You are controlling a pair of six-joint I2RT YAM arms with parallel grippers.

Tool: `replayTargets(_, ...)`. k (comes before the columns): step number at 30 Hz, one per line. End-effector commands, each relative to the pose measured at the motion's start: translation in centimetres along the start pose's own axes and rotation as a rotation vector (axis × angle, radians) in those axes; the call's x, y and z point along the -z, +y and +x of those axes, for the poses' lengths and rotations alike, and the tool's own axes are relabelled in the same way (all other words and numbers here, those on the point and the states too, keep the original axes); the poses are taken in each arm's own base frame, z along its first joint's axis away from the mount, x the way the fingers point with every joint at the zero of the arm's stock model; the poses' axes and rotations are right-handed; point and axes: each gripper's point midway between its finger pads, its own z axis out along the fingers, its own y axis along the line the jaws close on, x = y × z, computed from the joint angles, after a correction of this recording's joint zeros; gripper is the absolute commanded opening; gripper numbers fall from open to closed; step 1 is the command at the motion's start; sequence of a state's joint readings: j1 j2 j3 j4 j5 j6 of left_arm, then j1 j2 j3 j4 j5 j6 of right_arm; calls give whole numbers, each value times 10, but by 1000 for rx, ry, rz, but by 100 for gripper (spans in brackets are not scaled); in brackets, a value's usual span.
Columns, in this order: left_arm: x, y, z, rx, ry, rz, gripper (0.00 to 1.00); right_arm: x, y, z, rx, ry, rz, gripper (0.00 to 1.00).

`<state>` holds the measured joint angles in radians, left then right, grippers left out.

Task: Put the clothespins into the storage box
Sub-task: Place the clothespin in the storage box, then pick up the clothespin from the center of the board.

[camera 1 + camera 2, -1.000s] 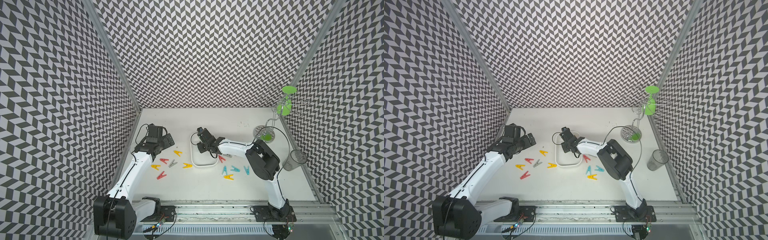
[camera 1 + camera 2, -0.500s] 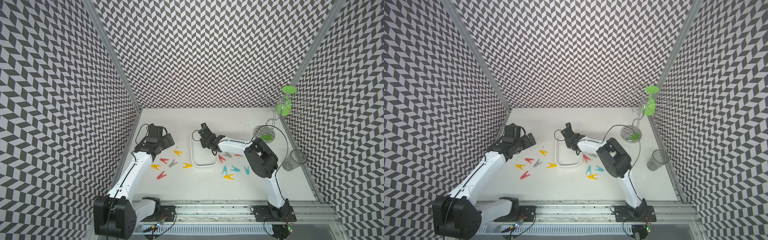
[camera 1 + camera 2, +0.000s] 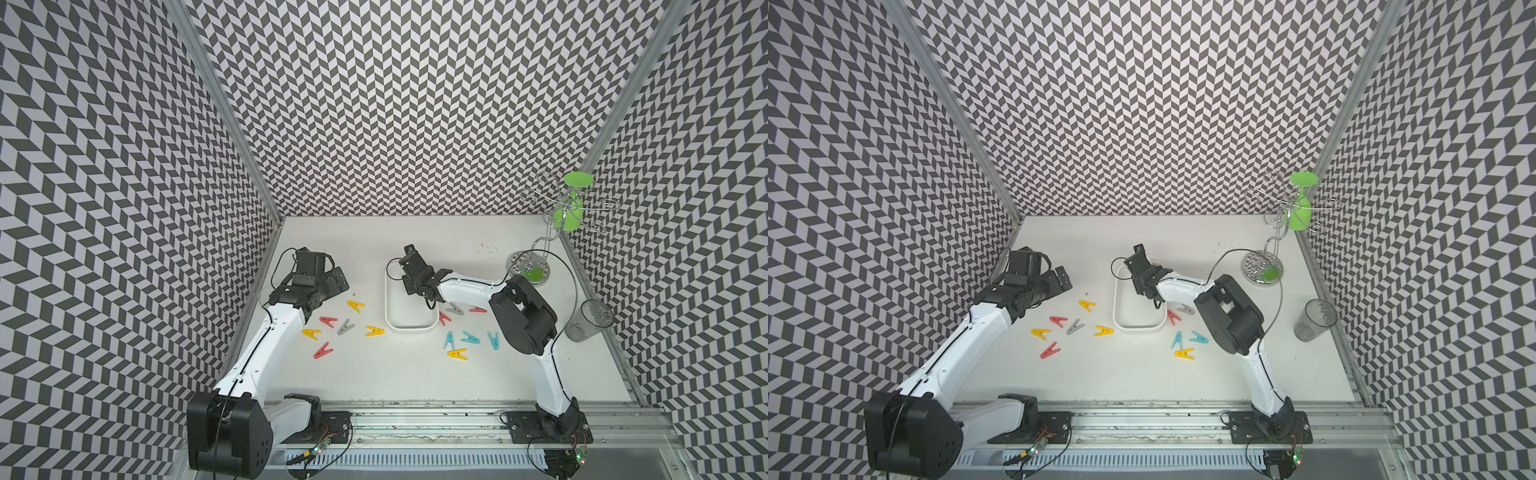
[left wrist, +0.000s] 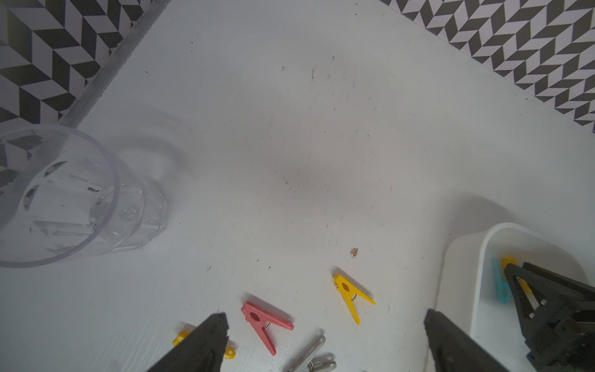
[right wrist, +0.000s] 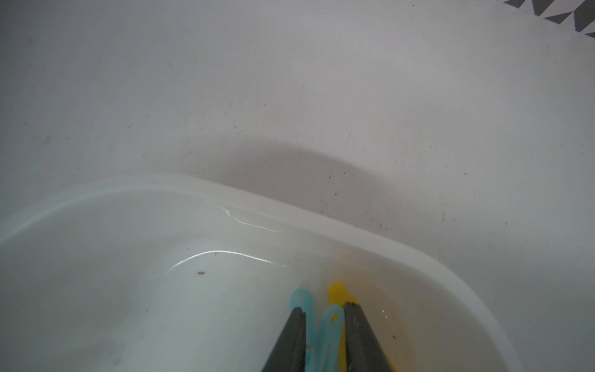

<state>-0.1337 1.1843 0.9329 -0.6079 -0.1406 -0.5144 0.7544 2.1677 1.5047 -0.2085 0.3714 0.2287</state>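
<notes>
Now the right gripper [image 5: 323,310] is dipping inside the shallow white plastic storage box [image 5: 354,230], jaws narrowly parted around a light blue A-shaped plastic clothespin [image 5: 332,319]. Whether they are pinching or releasing, I cannot tell. A yellow clothespin [image 5: 337,293] is lying just beyond the tips. If the blue one is snagging on a jaw, lifting risks flicking it over the rim. The left gripper [image 4: 325,335] is hovering with jaws spread wide, a red clothespin [image 4: 262,322] lying between them on the white tabletop [image 4: 289,145].

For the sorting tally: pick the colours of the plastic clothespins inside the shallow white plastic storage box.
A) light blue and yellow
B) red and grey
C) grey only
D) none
A: the right wrist view shows one light blue clothespin and one yellow clothespin inside the white storage box.
</notes>
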Motion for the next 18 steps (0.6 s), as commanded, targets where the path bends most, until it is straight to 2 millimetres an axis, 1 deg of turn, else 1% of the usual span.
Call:
replayTargets(1, 2, 4, 1, -1, 0, -6, 100, 29, 12, -39, -58, -78, -95, 26)
replayTargets(5, 2, 2, 1, -1, 2, 4, 100, 64, 18, -63, -90, -123, -188, 38)
replayTargets(7, 1, 2, 1, 0, 4, 5, 100, 79, 14, -72, -108, -133, -215, 43)
replayTargets(9, 1, 1, 0, 1, 3, 9, 100, 87, 6, -76, -130, -126, -223, 45)
replayTargets(12, 1, -1, -1, 4, 3, 17, 100, 91, -14, -73, -157, -96, -228, 46)
replayTargets(15, 1, -4, 0, -2, 8, 29, 100, 93, -34, -63, -159, -75, -217, 45)
replayTargets(16, 0, -5, 1, -3, 12, 33, 100, 92, -38, -59, -152, -69, -217, 43)
replayTargets(18, -2, -6, 3, -6, 22, 41, 100, 91, -39, -50, -133, -51, -238, 41)
